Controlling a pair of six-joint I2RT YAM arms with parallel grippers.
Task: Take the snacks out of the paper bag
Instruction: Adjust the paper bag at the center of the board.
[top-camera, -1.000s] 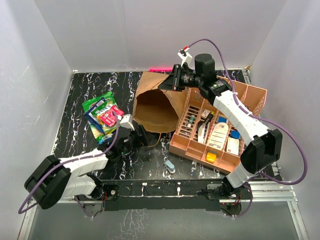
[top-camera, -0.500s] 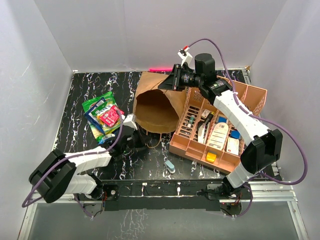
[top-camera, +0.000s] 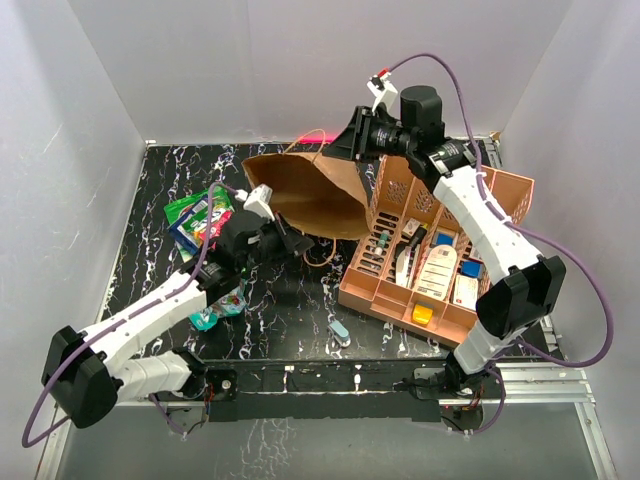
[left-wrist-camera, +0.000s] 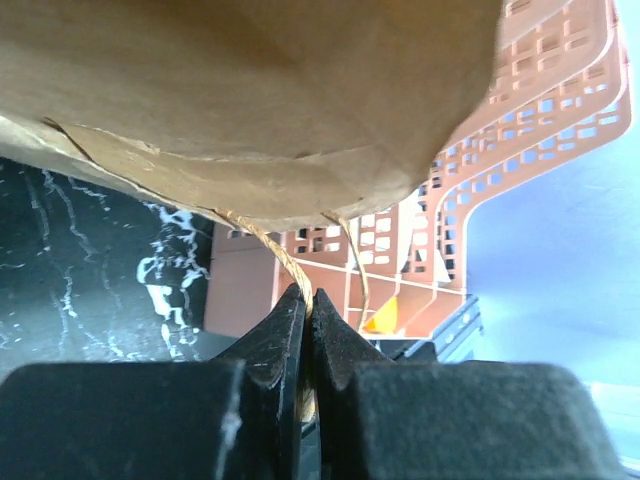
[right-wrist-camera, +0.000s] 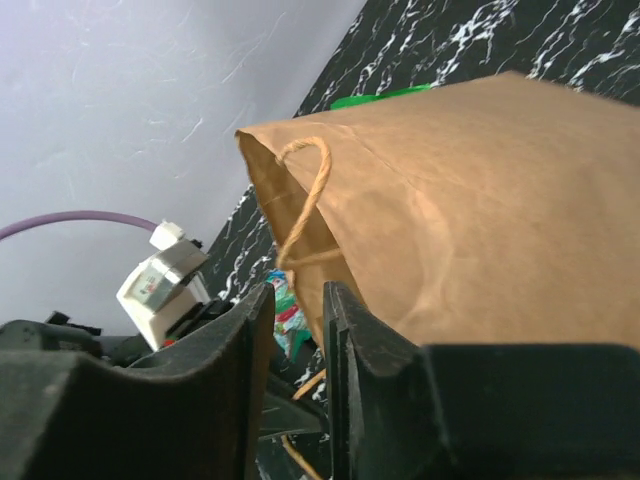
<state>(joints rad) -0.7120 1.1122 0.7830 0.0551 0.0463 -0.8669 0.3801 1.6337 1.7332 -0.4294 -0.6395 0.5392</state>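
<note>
Left of the orange tray (top-camera: 510, 190), the paper bag (top-camera: 310, 190) hangs tilted between my 2 arms. Its long axis runs from the closed end at the back to the mouth, which faces up and to the front. The left gripper (left-wrist-camera: 305, 300) is clenched on 1 twisted handle (left-wrist-camera: 270, 250) just under the bag's lower edge, so that arm is the nearer one to the mouth.

The right gripper (top-camera: 352, 140) sits at the high end of the bag. Its fingers show only a thin gap in the wrist view, and I cannot tell whether paper is pinched between them.

The snacks (top-camera: 205, 215) I can see lie in a pile on the black table (top-camera: 160, 180), just left of the mouth, with 1 teal packet (top-camera: 215, 305) nearer me under the left forearm. The bag's inside is partly in sight from above. My guess is that the next move depends on which way the mouth faces.
</note>
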